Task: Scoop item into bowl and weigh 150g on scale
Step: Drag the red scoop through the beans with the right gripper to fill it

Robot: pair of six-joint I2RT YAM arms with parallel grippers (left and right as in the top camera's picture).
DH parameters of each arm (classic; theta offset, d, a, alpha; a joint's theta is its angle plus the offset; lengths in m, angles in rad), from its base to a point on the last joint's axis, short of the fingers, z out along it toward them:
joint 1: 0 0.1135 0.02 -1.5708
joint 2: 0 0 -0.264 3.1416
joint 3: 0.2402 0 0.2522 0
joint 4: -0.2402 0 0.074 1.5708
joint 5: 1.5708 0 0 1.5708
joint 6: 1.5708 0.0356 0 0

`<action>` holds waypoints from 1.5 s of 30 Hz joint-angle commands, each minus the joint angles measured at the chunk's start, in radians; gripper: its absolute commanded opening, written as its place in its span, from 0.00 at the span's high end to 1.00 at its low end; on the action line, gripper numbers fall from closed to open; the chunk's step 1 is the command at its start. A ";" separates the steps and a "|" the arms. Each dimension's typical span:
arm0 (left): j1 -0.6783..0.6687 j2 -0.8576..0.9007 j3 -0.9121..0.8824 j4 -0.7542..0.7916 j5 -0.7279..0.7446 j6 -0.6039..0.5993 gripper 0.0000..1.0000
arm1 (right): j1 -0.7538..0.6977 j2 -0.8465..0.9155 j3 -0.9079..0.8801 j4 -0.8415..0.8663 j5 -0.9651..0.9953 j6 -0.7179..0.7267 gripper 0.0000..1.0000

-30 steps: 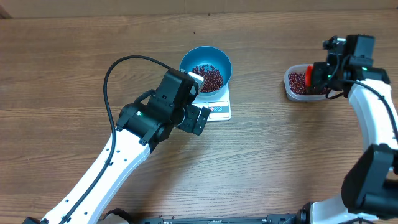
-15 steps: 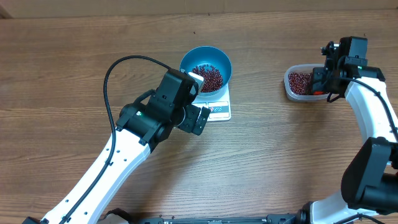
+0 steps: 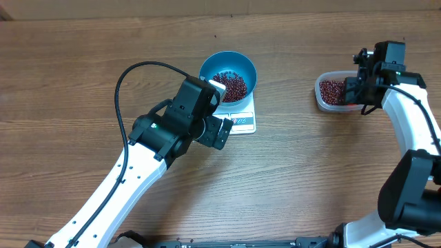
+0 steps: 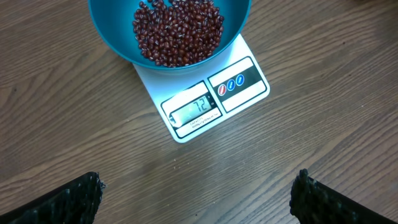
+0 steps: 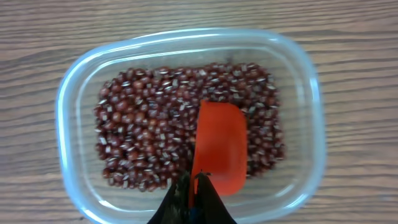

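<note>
The blue bowl (image 3: 228, 76) stands on the white scale (image 3: 242, 124) and holds a heap of dark red beans (image 4: 178, 31). In the left wrist view the bowl's rim (image 4: 112, 37) overlaps the scale (image 4: 249, 87), whose display shows 72. My left gripper (image 4: 198, 190) hovers open just in front of the scale, with nothing between its fingers. My right gripper (image 5: 194, 182) is shut on the handle of an orange-red scoop (image 5: 219, 146). The scoop's blade rests among the beans (image 5: 143, 130) in the clear plastic tub (image 5: 298, 81), and no beans show on its face.
The tub (image 3: 321, 94) sits at the right of the wooden table (image 3: 310, 172), well apart from the scale. The left arm (image 3: 138, 165) and its black cable stretch across the left half. A single stray bean (image 3: 215, 37) lies behind the bowl.
My right wrist has turned and shifted slightly over the tub, so less of the scoop's red shows from above. The left arm, bowl and scale have not moved.
</note>
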 commanded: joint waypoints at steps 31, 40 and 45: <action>-0.002 0.008 0.012 0.000 0.004 0.022 0.00 | -0.115 0.076 0.016 -0.015 -0.359 0.123 0.96; -0.002 0.008 0.012 0.000 0.004 0.022 0.00 | -0.122 0.097 0.016 -0.016 -0.410 0.140 0.96; -0.002 0.008 0.012 0.000 0.004 0.022 0.01 | -0.127 0.098 0.016 0.010 -0.481 0.140 0.96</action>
